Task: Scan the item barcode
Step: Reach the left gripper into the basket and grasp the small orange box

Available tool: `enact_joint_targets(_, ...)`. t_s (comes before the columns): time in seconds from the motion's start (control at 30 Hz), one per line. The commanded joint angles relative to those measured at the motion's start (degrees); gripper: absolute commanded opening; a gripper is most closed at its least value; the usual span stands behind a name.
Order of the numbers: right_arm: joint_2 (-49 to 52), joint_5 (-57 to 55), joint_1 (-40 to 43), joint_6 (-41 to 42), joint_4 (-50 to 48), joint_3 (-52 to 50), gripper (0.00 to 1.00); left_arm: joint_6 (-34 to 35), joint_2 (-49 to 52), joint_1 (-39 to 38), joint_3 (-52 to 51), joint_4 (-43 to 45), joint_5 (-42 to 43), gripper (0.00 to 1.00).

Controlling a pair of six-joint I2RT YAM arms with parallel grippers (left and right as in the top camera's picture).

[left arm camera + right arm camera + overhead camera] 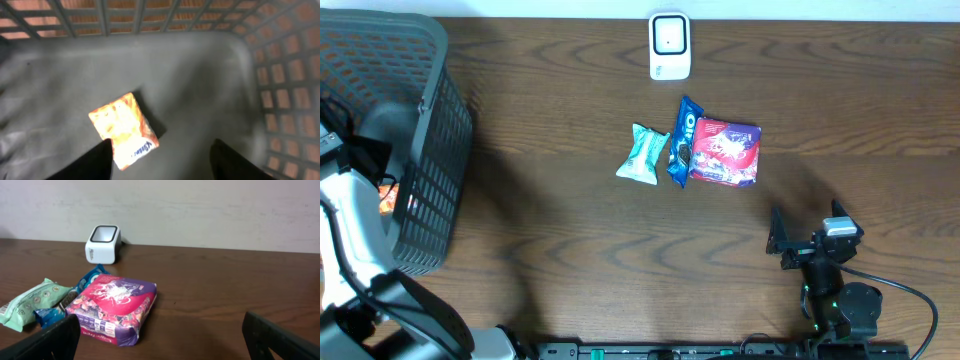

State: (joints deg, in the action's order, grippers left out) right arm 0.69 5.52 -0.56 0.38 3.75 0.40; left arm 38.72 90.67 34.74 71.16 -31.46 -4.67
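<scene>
Basket of dark grey plastic mesh [440, 130] stands far left of the white box-shaped scanner [669, 46]. Inside it the left gripper [162, 150] hovers, jaws apart, over an orange-and-white snack packet [124, 130] lying loose on the floor, probably the place for scanned goods. Just below the scanner a mint-green pouch [642, 154], a blue Oreo pack [682, 140] and a red-and-purple sweet bag [725, 152] huddle, seemingly awaiting scanning. Lower right of the scanner the right gripper [161, 322] hangs, jaws wide and empty.
</scene>
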Motion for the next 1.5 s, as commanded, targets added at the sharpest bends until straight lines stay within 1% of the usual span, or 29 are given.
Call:
enact_joint_targets(0.0, -0.3, 0.0, -0.7, -0.7, 0.2, 0.0, 0.99, -0.5, 4.6, -1.0, 0.0, 1.8, -0.2, 0.68)
enact_joint_targets(0.33, -0.3, 0.0, -0.7, -0.7, 0.2, 0.0, 0.99, -0.5, 14.7, -3.1, 0.0, 5.9, -0.5, 0.69)
enact_joint_targets(0.67, -0.3, 0.0, -0.7, -0.7, 0.2, 0.0, 0.99, -0.5, 21.3, -3.1, 0.0, 4.5, -0.8, 0.69)
enact_joint_targets(0.73, -0.3, 0.0, -0.7, -0.7, 0.2, 0.0, 0.99, -0.5, 21.4, -3.1, 0.0, 4.1, -0.7, 0.67)
enact_joint_targets(0.83, -0.3, 0.0, -0.7, -0.7, 0.2, 0.0, 0.99, -0.5, 21.4, -3.1, 0.0, 2.8, -0.7, 0.62)
enact_joint_targets(0.97, -0.3, 0.0, -0.7, -0.7, 0.2, 0.0, 0.99, -0.5, 21.2, -2.9, 0.1, -0.5, -0.7, 0.5)
enact_joint_targets(1.03, -0.3, 0.0, -0.7, -0.7, 0.2, 0.0, 0.99, -0.5, 20.7, -3.0, 0.1, -1.4, -0.8, 0.49)
enact_joint_targets(1.1, -0.3, 0.0, -0.7, -0.7, 0.2, 0.0, 0.99, -0.5, 19.8, -3.0, 0.1, -2.3, -0.9, 0.5)
enact_joint_targets(1.17, -0.3, 0.0, -0.7, -0.7, 0.2, 0.0, 0.99, 1.0, 18.9, -3.0, 0.1, -3.6, -1.5, 0.51)
enact_joint_targets(1.2, -0.3, 0.0, -0.7, -0.7, 0.2, 0.0, 0.99, 2.0, 18.6, -3.0, 0.1, -4.4, -1.8, 0.53)
enact_joint_targets(1.23, -0.3, 0.0, -0.7, -0.7, 0.2, 0.0, 0.99, 3.1, 18.6, -3.0, 0.1, -5.5, -2.3, 0.58)
enact_joint_targets(1.27, -0.3, 0.0, -0.7, -0.7, 0.2, 0.0, 0.99, 3.2, 18.6, -3.0, 0.1, -5.8, -2.5, 0.61)
enact_joint_targets(1.4, -0.3, 0.0, -0.7, -0.7, 0.2, 0.0, 0.99, 3.6, 18.7, -3.0, 0.1, -7.8, -5.6, 0.67)
enact_joint_targets(1.47, -0.3, 0.0, -0.7, -0.7, 0.2, 0.0, 0.99, 3.6, 18.7, -3.0, 0.1, -8.3, -7.1, 0.69)
